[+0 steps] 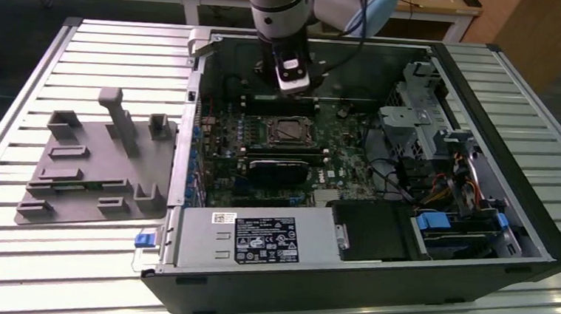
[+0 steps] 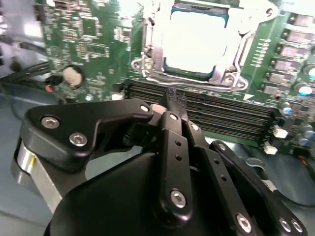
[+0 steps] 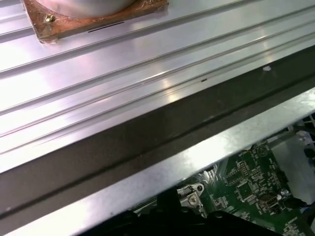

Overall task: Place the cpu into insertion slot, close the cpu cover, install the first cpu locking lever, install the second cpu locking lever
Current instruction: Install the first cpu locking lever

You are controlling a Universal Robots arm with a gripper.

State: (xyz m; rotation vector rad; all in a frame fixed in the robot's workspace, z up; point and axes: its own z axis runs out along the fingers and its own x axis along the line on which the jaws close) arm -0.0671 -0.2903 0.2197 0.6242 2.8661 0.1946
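The cpu [image 2: 197, 39] lies flat in the insertion slot [image 1: 290, 131] on the green board, its silver top shining in the second wrist view. The silvery cpu cover [image 2: 242, 49] frames it on both sides and looks folded down around it. My gripper [image 1: 292, 90] hangs inside the open computer case, just behind the slot in the exterior view. Its black fingertips [image 2: 175, 100] are pressed together with nothing between them. They hover over the long black memory slots [image 2: 221, 114] beside the socket. I cannot make out how the locking levers stand.
The computer case [image 1: 512, 240] lies open on a slatted metal table [image 1: 90, 47]. A grey fixture block [image 1: 92, 166] sits at the exterior view's left. Drive cages and cables [image 1: 438, 175] fill the case's right side, and a power supply [image 1: 255, 238] its front. The case wall [image 3: 147, 142] runs close by.
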